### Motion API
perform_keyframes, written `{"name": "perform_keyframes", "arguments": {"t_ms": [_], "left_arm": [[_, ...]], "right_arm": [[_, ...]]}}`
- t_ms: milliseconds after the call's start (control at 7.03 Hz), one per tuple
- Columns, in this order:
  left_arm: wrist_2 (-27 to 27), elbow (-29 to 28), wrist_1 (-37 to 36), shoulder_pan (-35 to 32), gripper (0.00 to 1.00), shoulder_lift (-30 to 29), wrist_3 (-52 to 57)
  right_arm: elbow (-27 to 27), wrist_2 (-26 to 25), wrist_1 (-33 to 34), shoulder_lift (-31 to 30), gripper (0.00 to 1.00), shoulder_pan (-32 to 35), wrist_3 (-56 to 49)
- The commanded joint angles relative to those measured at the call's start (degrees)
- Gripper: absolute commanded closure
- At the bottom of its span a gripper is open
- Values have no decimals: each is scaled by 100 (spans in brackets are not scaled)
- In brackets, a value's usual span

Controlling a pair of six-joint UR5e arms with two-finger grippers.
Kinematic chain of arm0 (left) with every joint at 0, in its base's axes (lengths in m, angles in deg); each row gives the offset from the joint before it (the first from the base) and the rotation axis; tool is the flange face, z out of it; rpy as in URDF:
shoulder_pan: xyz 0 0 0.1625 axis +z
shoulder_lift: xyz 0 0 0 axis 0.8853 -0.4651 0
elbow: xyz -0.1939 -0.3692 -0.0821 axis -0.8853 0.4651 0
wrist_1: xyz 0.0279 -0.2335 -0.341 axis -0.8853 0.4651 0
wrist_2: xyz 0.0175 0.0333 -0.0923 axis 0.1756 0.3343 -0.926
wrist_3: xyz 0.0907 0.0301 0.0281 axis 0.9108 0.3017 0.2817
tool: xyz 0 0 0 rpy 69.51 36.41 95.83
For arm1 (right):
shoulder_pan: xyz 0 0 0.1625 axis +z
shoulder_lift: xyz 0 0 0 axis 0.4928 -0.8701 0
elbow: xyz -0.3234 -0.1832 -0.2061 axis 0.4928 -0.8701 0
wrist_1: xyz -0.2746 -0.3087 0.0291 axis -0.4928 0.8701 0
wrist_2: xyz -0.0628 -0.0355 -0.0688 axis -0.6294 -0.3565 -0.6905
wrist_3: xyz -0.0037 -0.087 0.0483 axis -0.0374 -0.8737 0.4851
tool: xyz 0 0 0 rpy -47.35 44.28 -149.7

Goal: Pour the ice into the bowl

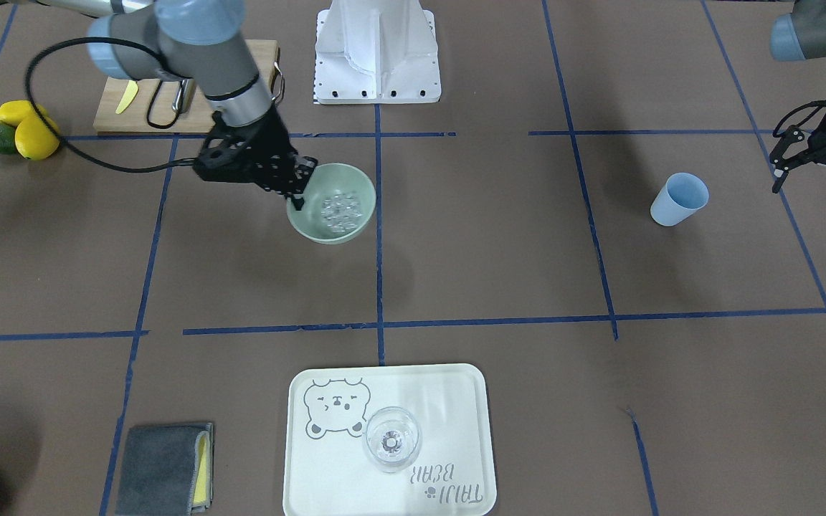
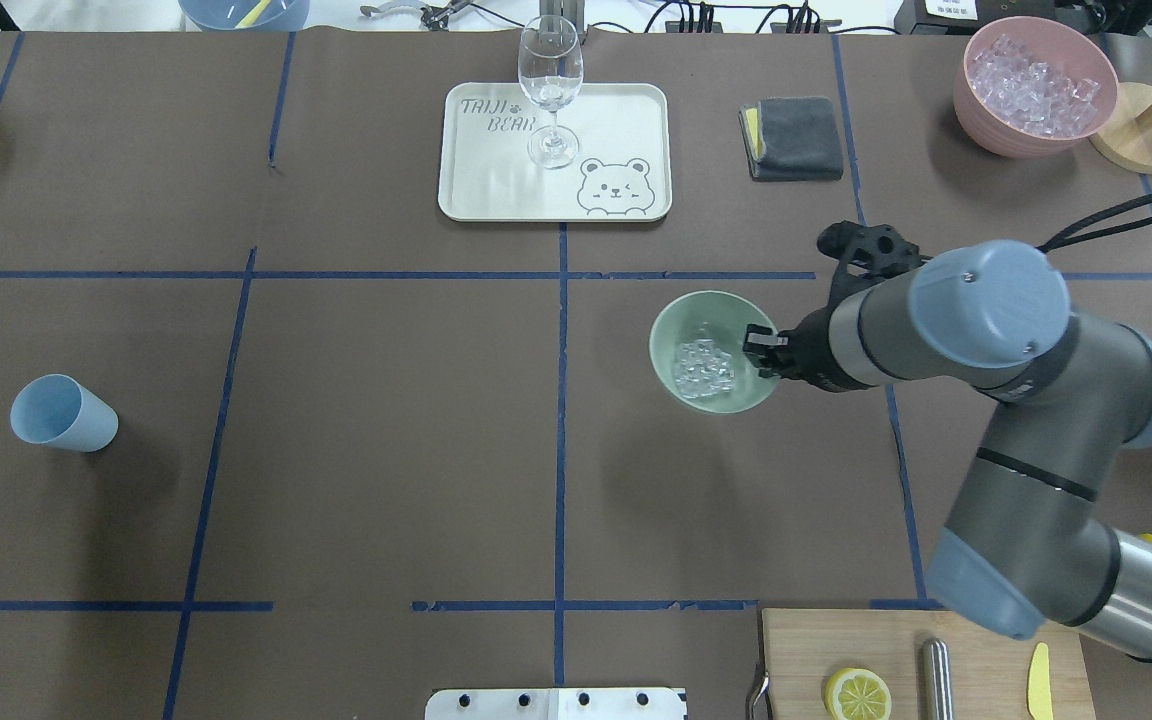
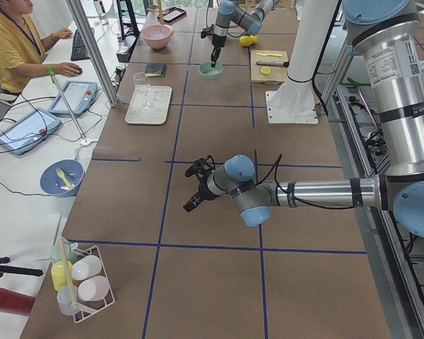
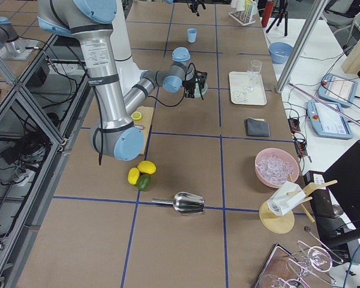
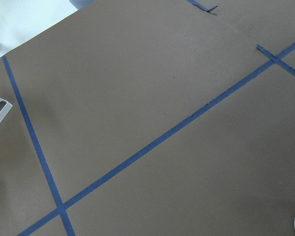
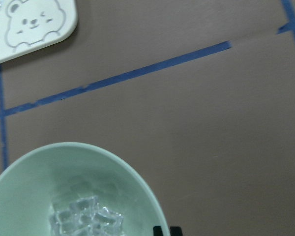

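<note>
Brown table [image 2: 386,450] with green bowl [image 2: 678,322], blue cup [image 2: 63,412], tray [image 2: 496,185], grey cloth [image 2: 798,138], board [image 2: 976,650].

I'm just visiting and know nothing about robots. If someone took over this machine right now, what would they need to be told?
Grippers: the left gripper is open and empty, hanging near the light blue cup. The right gripper looks pinched on the rim of the bowl.
Things: the ice lies in a cluster inside the bowl.
Done: the ice is in the bowl.
Left: probably to finish moving the bowl, then release the rim and pull away.
</note>
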Motion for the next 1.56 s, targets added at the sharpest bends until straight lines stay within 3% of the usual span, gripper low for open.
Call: {"name": "perform_keyframes", "arguments": {"t_ms": [0, 284, 427, 711, 853, 996, 1138, 1280, 1422], "left_arm": [[-6, 16, 0, -6, 0, -2, -24], [-6, 16, 0, -6, 0, -2, -24], [-6, 24, 9, -6, 0, 7, -24], [-6, 24, 9, -6, 0, 7, -24], [-6, 24, 9, -6, 0, -1, -33], [-6, 24, 9, -6, 0, 7, -33], [-6, 24, 9, -6, 0, 7, -33], [-6, 24, 9, -6, 0, 7, -33], [-6, 16, 0, -6, 0, -1, -33]], "right_arm": [[-32, 153, -1180, -1491, 100, 588, -1021], [-915, 1176, -2709, -2103, 100, 1386, -1498], [-1304, 1330, -3118, -2105, 100, 1513, -1500], [-1326, 1384, -3166, -2140, 96, 1531, -1440], [-1334, 1636, -3166, -2140, 60, 1531, -1422], [-1360, 1691, -3166, -2140, 54, 1523, -1413], [-1369, 1709, -3157, -2140, 55, 1531, -1413], [-1361, 1709, -3157, -2149, 41, 1540, -1404], [-1352, 1753, -3166, -2149, 0, 1705, -1421]]}}
